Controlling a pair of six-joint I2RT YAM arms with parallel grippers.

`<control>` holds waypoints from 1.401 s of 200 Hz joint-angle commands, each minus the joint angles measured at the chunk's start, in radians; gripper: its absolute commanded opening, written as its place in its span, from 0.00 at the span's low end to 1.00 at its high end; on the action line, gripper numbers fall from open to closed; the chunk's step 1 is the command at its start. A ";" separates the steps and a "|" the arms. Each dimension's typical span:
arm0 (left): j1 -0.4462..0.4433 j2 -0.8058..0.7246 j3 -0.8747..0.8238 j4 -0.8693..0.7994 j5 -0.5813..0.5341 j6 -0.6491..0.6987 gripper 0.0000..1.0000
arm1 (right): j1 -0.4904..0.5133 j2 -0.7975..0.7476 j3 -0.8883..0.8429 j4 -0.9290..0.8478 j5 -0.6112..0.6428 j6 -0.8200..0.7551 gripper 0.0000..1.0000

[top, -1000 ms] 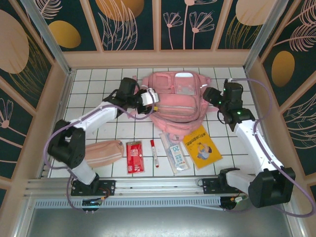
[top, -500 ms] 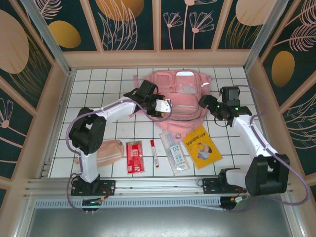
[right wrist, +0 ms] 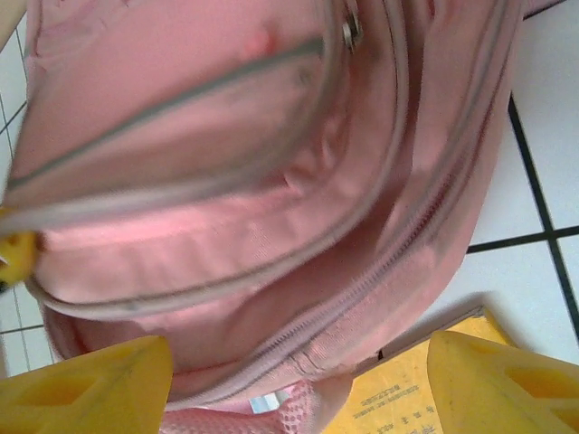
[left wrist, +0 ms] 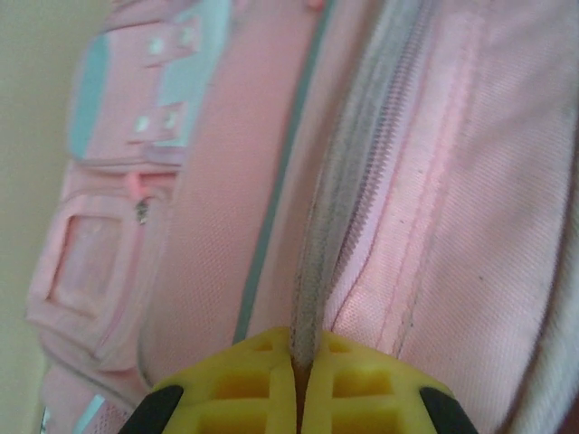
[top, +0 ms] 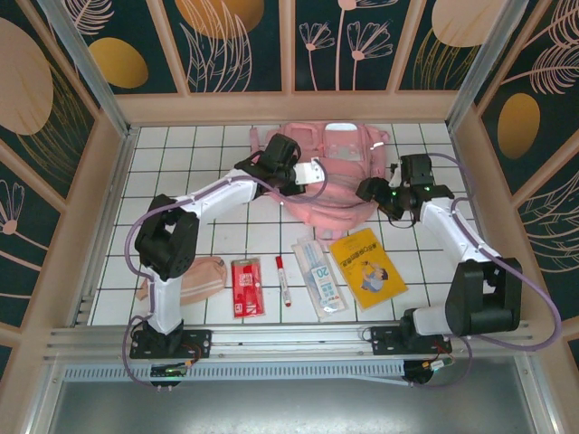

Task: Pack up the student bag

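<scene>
Top external view: two arms are working at the far side of the table (top: 172, 172), one from each side of the student bag (top: 336, 158). The bag is lying flat against the middle of the far edge. The left arm is standing tall at its shoulder and angling forward and inward, elbow raised, with the left gripper (top: 312, 172) sitting on the bag's left half. The right arm is bending up along the right edge and turning its wrist inward, so the right gripper (top: 365, 191) is hanging at the bag's near right corner.

In the left wrist view, the left gripper (left wrist: 298, 384) is clamped – its yellow pads are pressing together on the grey zip strip (left wrist: 335, 217) of the bag (left wrist: 226, 181). In the right wrist view, the right gripper (right wrist: 294, 384) is spread wide, one yellow finger (right wrist: 86, 380) at each lower corner, holding nothing, with the bag (right wrist: 226, 181) lying just ahead.

Counting – one bag. Along the near edge, from the left: one pencil pouch (top: 194, 276), one red packet (top: 246, 287), one red marker (top: 282, 278), one clear packet (top: 319, 276) and one yellow booklet (top: 369, 268).
</scene>
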 commanded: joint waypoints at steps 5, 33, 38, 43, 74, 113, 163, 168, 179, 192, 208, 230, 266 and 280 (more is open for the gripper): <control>0.039 -0.095 0.047 0.110 -0.033 -0.281 0.00 | -0.003 -0.002 -0.006 -0.017 -0.100 0.002 0.70; 0.097 -0.145 0.066 0.135 0.045 -0.457 0.00 | 0.014 0.004 -0.046 0.036 -0.176 -0.011 0.68; 0.106 -0.157 0.066 0.140 0.062 -0.481 0.00 | 0.022 0.011 -0.046 0.037 -0.176 -0.020 0.68; 0.114 -0.166 0.063 0.151 0.072 -0.504 0.00 | 0.030 0.018 -0.045 0.038 -0.176 -0.030 0.68; 0.137 -0.241 0.001 0.227 0.139 -0.617 0.00 | 0.080 0.088 -0.046 0.098 -0.127 -0.059 0.65; 0.143 -0.312 -0.082 0.291 0.139 -0.731 0.00 | 0.105 0.233 -0.050 0.296 -0.103 0.026 0.56; 0.193 -0.402 -0.170 0.321 0.045 -0.762 0.00 | 0.117 0.289 -0.012 0.384 -0.142 0.026 0.54; 0.196 -0.407 -0.180 0.321 0.035 -0.765 0.00 | 0.116 0.280 -0.008 0.372 -0.129 0.018 0.54; 0.207 -0.416 -0.212 0.334 0.033 -0.769 0.00 | 0.113 0.253 -0.003 0.347 -0.117 -0.009 0.56; 0.219 -0.416 -0.251 0.357 0.034 -0.772 0.00 | 0.112 0.207 -0.005 0.316 -0.097 -0.048 0.59; 0.234 -0.394 -0.276 0.364 0.037 -0.762 0.00 | 0.112 0.153 -0.010 0.256 -0.072 -0.112 0.61; 0.249 -0.348 -0.293 0.365 0.049 -0.733 0.00 | 0.124 0.098 0.004 0.108 -0.019 -0.185 0.65; 0.252 -0.297 -0.331 0.378 0.056 -0.705 0.00 | 0.185 0.021 -0.004 -0.164 0.180 -0.150 0.67; 0.254 -0.288 -0.348 0.389 0.077 -0.711 0.00 | 0.185 0.000 -0.035 -0.266 0.255 -0.118 0.74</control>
